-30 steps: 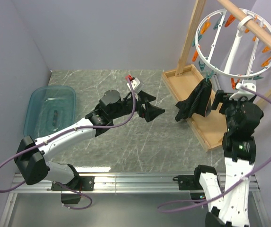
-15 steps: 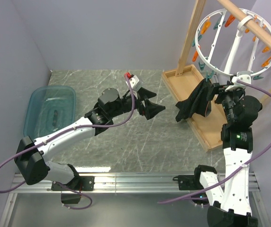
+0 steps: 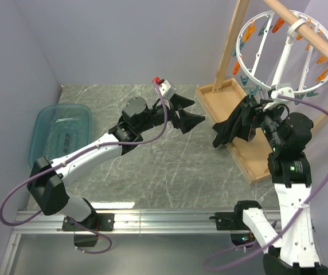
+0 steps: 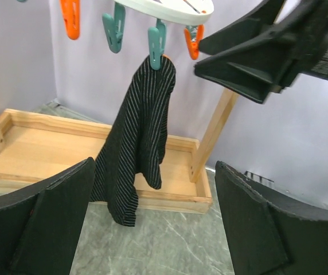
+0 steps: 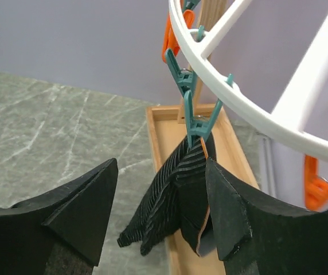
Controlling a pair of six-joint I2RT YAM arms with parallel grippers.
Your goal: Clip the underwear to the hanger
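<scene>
The black striped underwear [image 3: 235,123] hangs by one corner from a teal clothespin [image 5: 195,114] on the white ring hanger [image 3: 282,57], its low end drooping over the wooden base. It also shows in the left wrist view [image 4: 138,143] and the right wrist view [image 5: 175,206]. My right gripper [image 3: 257,117] is open and empty, right beside the hanging cloth, with a gap between its fingers and the cloth. My left gripper [image 3: 198,110] is open and empty in mid-air to the left, pointing at the underwear. The hanger's rim [image 5: 250,112] shows in the right wrist view and also in the left wrist view [image 4: 170,4].
The hanger hangs from a wooden frame rack with a top rail [image 3: 307,28], an upright post [image 3: 230,48] and a tray-like base [image 3: 221,100]. Orange clothespins [image 4: 69,17] dangle from the ring. A translucent blue bin [image 3: 61,134] sits far left. Purple walls close in.
My left gripper has moved up and to the right, toward the underwear. My right arm has shifted up and in toward the hanging cloth. The underwear stays clipped.
</scene>
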